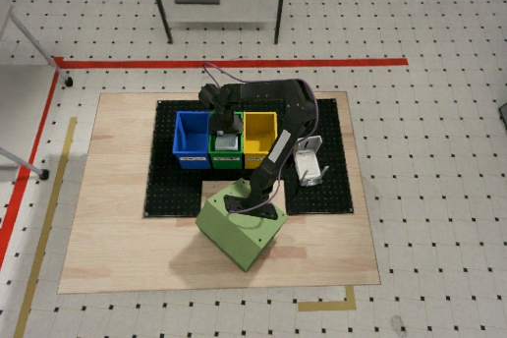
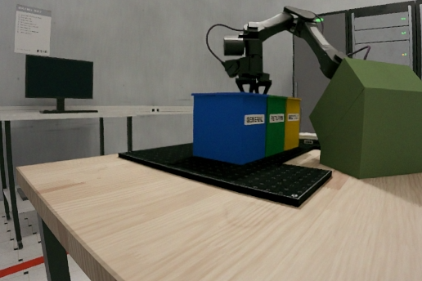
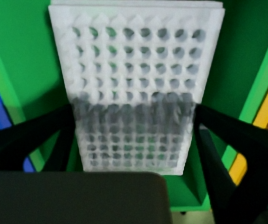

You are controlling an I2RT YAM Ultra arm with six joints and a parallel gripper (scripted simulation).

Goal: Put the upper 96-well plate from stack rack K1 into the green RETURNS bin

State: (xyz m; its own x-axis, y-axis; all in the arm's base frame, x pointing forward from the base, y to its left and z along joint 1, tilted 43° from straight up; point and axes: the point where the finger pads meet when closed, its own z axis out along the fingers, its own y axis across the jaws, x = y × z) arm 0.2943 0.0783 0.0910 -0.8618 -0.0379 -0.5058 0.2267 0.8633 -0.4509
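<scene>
- Wrist view, nearest: the two dark fingers of the tool (image 3: 134,125) clamp the long sides of the 96-well plate (image 3: 135,75), so the tool is closed on the plate and carrying it.
- The plate's long axis runs straight away from the wrist camera, with its far end pointing down into the bin; the short axis spans the gap between the fingers.
- Green walls of the RETURNS bin (image 3: 20,65) frame the plate on both sides. A blue sliver shows at the left and a yellow one at the right, which places the plate over the middle compartment of the row.
- Key relation: the plate hangs directly below the tool and inside the green bin's outline, its sides roughly parallel to the bin walls. Judged from this, the coming move needs only a release, or a short descent first, with no sideways correction.
- Top view, middle distance: the tool (image 1: 227,130) sits over the green bin (image 1: 226,159), between the blue bin (image 1: 193,140) and the yellow bin (image 1: 260,140), in the far half of the tabletop (image 1: 123,232). All three stand upright.
- Toward the right edge, rack K1 (image 1: 309,159) holds a white plate, well apart from the bins.
- Exterior view: the tool (image 2: 253,85) rides just at rim height; how deep the plate reaches cannot be told.
</scene>
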